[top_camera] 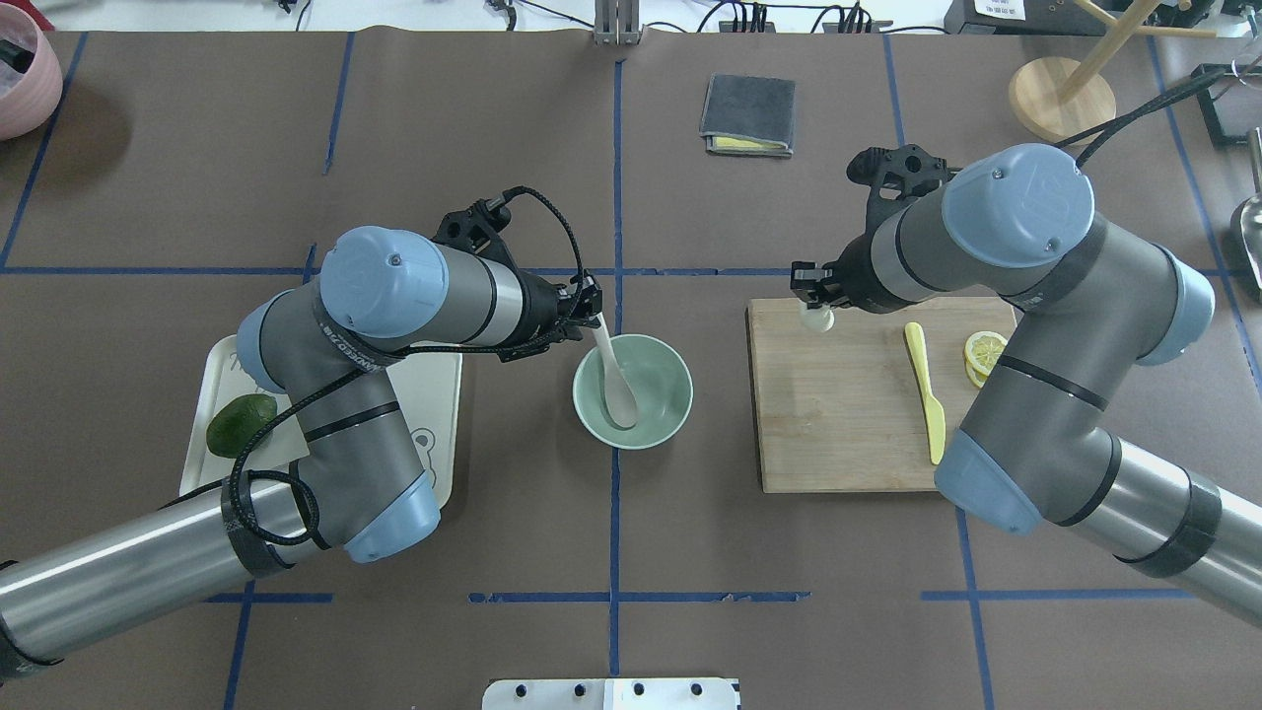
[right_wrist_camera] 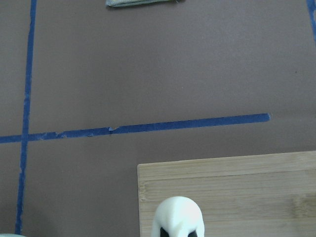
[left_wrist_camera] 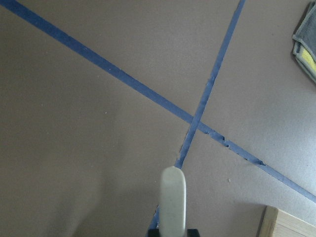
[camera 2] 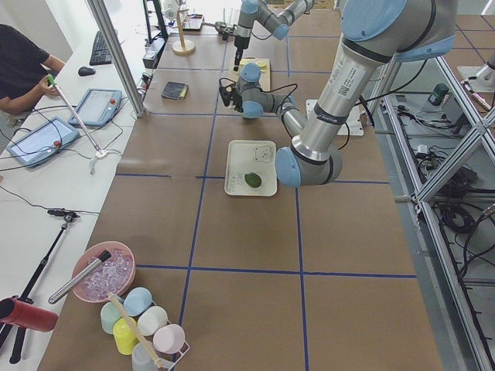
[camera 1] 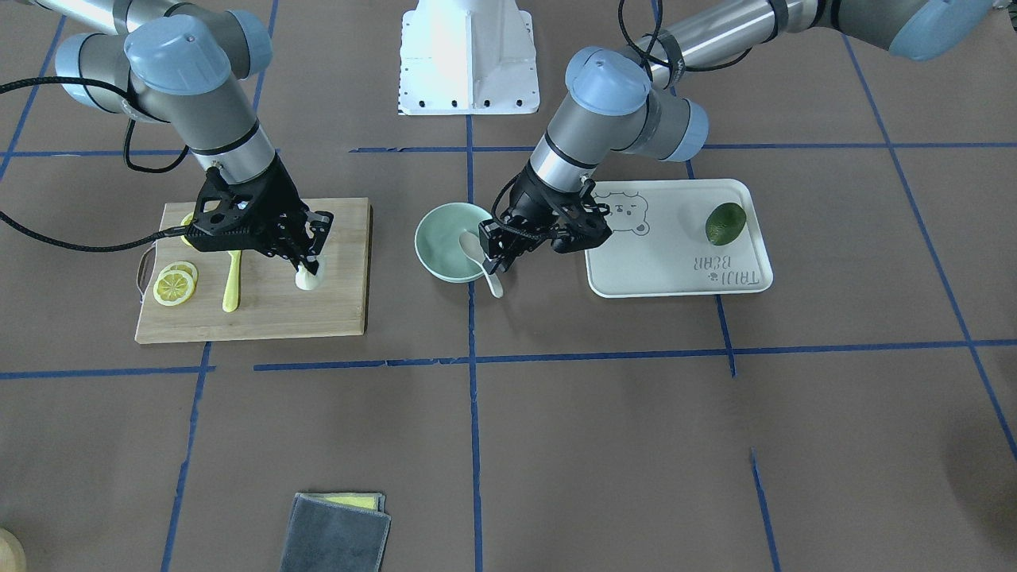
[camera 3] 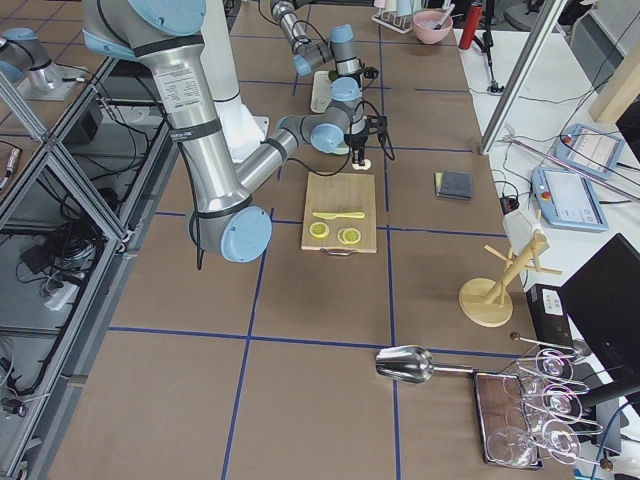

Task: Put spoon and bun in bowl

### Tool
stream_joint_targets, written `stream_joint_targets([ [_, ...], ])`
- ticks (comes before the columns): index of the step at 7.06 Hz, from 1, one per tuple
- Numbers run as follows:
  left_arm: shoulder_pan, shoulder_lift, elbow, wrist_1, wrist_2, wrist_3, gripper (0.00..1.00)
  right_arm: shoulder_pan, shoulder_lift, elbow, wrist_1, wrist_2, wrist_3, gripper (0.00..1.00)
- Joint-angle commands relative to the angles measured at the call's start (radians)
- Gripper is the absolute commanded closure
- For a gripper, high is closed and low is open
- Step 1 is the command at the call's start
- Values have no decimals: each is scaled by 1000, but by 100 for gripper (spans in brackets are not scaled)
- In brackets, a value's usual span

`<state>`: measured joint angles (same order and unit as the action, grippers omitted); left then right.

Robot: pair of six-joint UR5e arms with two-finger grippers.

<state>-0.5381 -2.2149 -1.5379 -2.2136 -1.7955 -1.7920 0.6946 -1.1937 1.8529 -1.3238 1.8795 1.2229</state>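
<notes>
The off-white spoon [top_camera: 609, 367] slants with its scoop inside the pale mint-green bowl [top_camera: 663, 379] at the table's middle. My left gripper [top_camera: 590, 314] is opening around the spoon's handle just past the bowl's far rim. In the front view the spoon [camera 1: 475, 249] leans over the bowl [camera 1: 438, 237], and its handle end [left_wrist_camera: 173, 197] shows in the left wrist view. My right gripper [top_camera: 813, 301] is shut on the white bun [top_camera: 816, 318] at the far left corner of the wooden cutting board [top_camera: 838, 414]. The bun [right_wrist_camera: 177, 217] shows between dark fingertips. I cannot tell whether it touches the board.
A yellow plastic knife [top_camera: 927, 390] and lemon slices [top_camera: 983, 353] lie on the board's right part. A white tray [top_camera: 434, 394] with a green avocado [top_camera: 242, 424] sits under my left arm. A folded grey cloth [top_camera: 748, 113] lies at the far side.
</notes>
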Motion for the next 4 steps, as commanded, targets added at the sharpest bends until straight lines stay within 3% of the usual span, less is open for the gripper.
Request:
stream_joint_targets([
  [1, -11, -2, -21, 11, -16, 44, 0, 5, 22, -1, -3, 1, 3, 100],
  [3, -106, 12, -80, 136, -151, 173, 0, -7, 84, -23, -5, 0, 18, 100],
  [4, -120, 24, -132, 263, -151, 294, 0, -44, 117, -47, 1, -6, 21, 100],
])
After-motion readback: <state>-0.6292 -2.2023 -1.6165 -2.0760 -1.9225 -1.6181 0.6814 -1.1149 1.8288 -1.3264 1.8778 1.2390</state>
